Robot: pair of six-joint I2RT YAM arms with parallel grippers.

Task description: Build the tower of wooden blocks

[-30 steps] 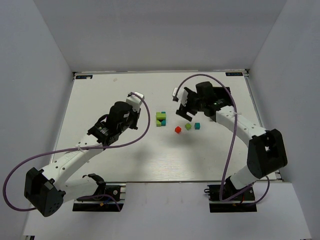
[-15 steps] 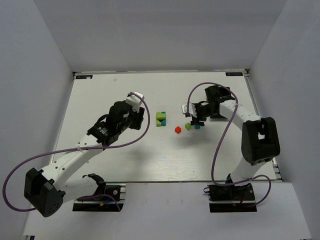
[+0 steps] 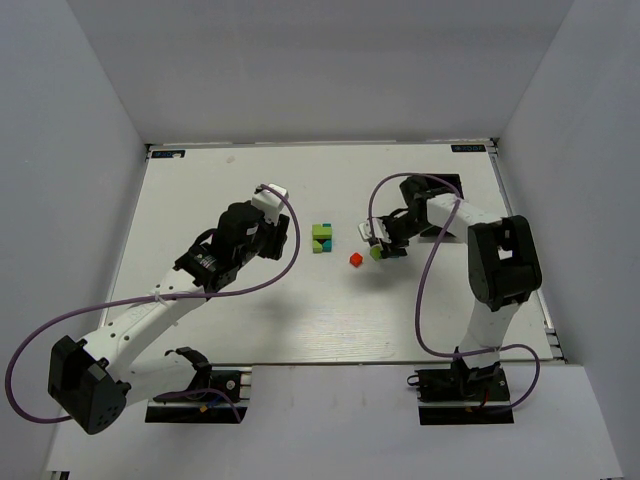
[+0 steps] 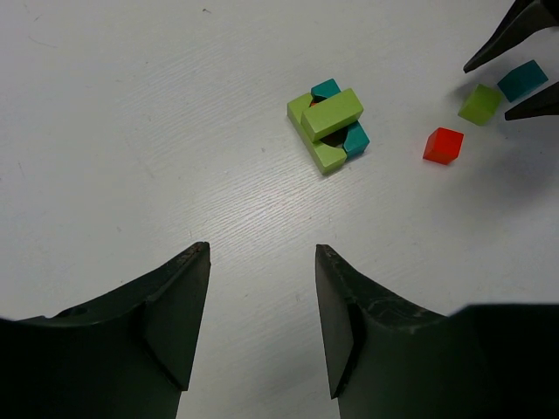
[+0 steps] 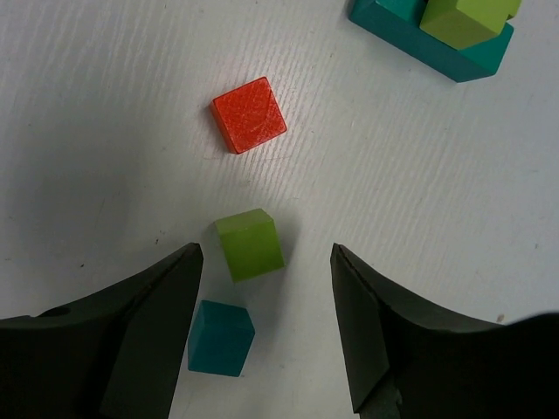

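R gripper (image 5: 266, 253) wide open, fingers either side of loose lime cube (image 5: 250, 244), not touching. Teal cube (image 5: 220, 338) just right of it, red cube (image 5: 250, 114) left. Wood block tower (image 3: 321, 238), a low lime/teal cluster, sits mid-table (image 3: 200, 200), left of red. L gripper (image 4: 262, 253) open, empty, left of tower.

Right gripper (image 5: 265, 255) is hanging with jaws spread wide, the lime cube (image 5: 251, 244) sitting in the gap with bare table (image 5: 105, 131) either side. The teal cube (image 5: 220, 338) is crowding one finger. The red cube (image 5: 250, 114) is lying just ahead, the stacked blocks (image 5: 437, 35) farther ahead and aside.
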